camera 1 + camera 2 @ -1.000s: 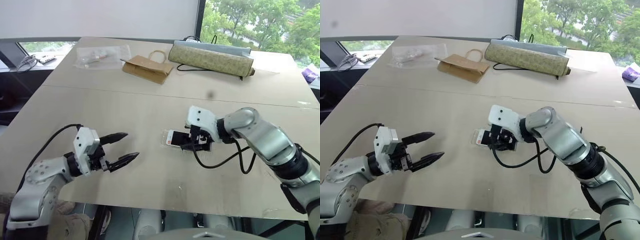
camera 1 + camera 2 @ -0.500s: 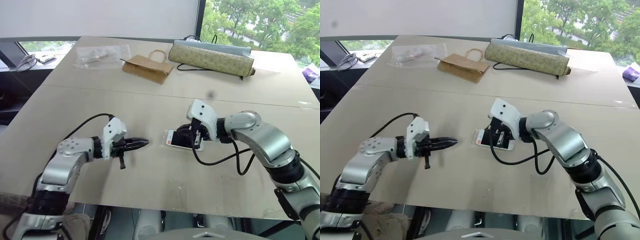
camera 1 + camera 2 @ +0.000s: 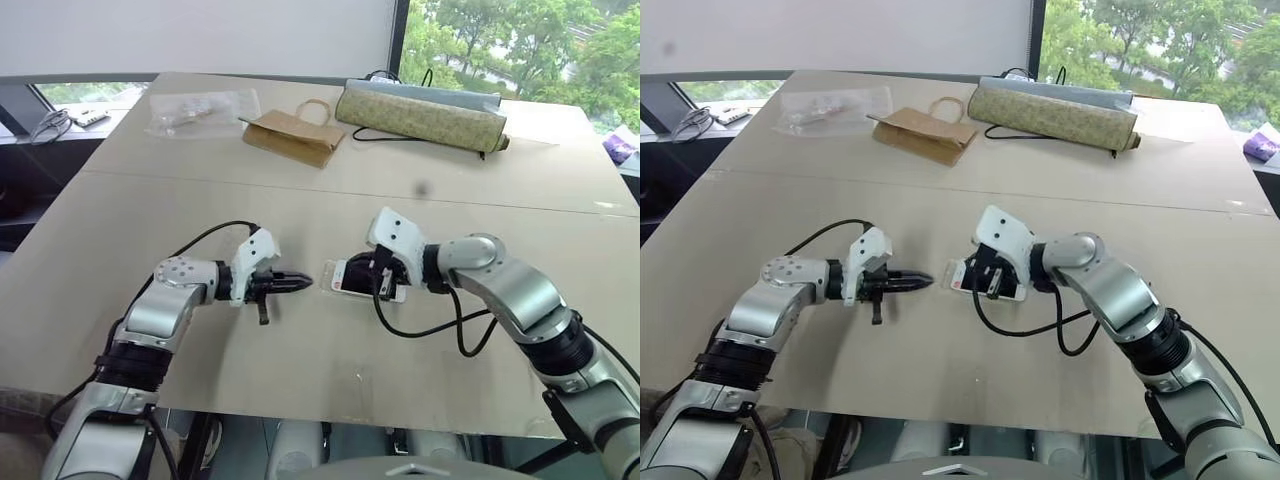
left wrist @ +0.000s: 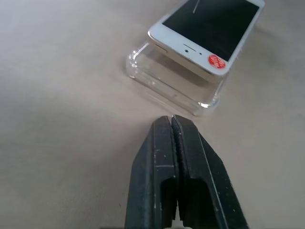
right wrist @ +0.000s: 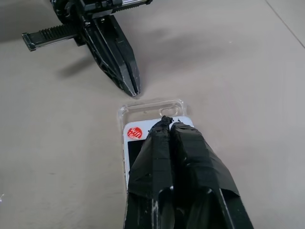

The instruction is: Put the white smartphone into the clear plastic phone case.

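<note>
On the near half of the pale beige table (image 3: 300, 390) are one white smartphone (image 4: 209, 33) with a black screen and one clear plastic phone case (image 4: 164, 81), a shallow transparent shell. The phone lies tilted on the case, its white end with a red round sticker raised above the case's left end rather than seated.

Two grippers work here. The left gripper (image 3: 306, 283) has its black fingers pressed together on nothing, its tip just left of the case. The right gripper (image 5: 167, 123), fingers likewise together and empty, holds its tip in the air above the phone's sticker end.

At the far side lie one crinkled clear plastic bag (image 3: 203, 110) on the left, one brown paper bag (image 3: 295, 135) with handles in the middle, and one long patterned rolled bundle (image 3: 422, 117) with a black cable (image 3: 392, 137) on the right, all well apart from the phone.
</note>
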`<action>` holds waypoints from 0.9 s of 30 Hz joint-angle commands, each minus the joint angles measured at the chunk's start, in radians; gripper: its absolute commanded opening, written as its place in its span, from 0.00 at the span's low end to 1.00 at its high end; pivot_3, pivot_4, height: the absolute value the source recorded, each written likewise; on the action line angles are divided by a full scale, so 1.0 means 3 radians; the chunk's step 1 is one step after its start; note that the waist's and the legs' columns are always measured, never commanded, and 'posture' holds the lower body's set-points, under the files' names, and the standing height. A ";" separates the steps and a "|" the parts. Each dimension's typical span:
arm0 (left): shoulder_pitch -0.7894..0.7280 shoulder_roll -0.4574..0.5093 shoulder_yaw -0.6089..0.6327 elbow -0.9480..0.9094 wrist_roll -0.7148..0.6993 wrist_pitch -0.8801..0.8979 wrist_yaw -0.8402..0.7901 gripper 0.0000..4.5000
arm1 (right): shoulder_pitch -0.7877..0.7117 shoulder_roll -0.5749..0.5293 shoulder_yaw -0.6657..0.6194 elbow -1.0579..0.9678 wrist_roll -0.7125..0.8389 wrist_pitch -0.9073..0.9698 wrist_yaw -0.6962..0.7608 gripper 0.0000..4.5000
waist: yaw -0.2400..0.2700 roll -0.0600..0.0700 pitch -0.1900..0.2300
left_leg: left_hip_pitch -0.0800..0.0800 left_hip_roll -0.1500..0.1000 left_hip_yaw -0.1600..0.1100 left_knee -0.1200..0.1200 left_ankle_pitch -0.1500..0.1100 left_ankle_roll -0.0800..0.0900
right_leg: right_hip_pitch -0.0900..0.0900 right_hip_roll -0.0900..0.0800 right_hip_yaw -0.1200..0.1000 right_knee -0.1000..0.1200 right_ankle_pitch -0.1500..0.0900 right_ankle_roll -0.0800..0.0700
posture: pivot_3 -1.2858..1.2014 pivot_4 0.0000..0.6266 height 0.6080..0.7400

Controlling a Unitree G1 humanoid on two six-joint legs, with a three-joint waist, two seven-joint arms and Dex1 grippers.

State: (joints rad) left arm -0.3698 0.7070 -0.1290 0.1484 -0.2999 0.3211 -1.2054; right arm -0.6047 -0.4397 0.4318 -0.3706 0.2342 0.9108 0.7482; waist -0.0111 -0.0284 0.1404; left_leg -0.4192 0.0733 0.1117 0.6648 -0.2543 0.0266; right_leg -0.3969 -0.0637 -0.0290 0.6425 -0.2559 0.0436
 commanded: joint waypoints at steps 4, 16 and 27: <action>-0.0143 -0.0084 -0.0080 0.0120 0.0135 -0.0056 0.0006 0.01 | -0.0047 -0.0016 0.0188 0.0176 -0.0122 -0.0204 0.0062 0.00 | 0.0006 -0.0001 0.0000 | 0.0000 0.0000 0.0000 0.0002 0.0000 0.0001 | 0.0001 0.0000 0.0000 0.0001 0.0000 0.0000 | 0.52 0.24 1.00; -0.0115 -0.0192 -0.0099 0.0229 0.0313 -0.0123 0.0149 0.01 | 0.0009 -0.0030 0.0588 0.0859 -0.0387 -0.0512 0.0378 0.00 | 0.0026 -0.0005 -0.0009 | 0.0010 0.0000 -0.0003 0.0009 -0.0004 0.0007 | 0.0011 0.0000 -0.0001 0.0006 0.0000 0.0001 | 0.52 0.24 1.00; -0.0075 -0.0219 -0.0087 0.0256 0.0353 -0.0153 0.0188 0.01 | -0.0010 0.0158 0.0159 0.0760 -0.0044 -0.0619 0.0599 0.00 | 0.0027 -0.0003 -0.0046 | 0.0014 0.0000 -0.0009 0.0012 -0.0007 0.0014 | 0.0015 0.0000 -0.0003 0.0011 0.0000 0.0000 | 0.52 0.24 1.00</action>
State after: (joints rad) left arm -0.4078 0.6430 -0.1458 0.2119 -0.2190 0.2726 -1.1712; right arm -0.6058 -0.4085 0.5367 -0.1138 0.1642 0.7044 0.9134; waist -0.0029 -0.0294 0.1267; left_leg -0.4153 0.0732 0.1091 0.6684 -0.2563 0.0307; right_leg -0.3926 -0.0637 -0.0298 0.6458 -0.2557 0.0436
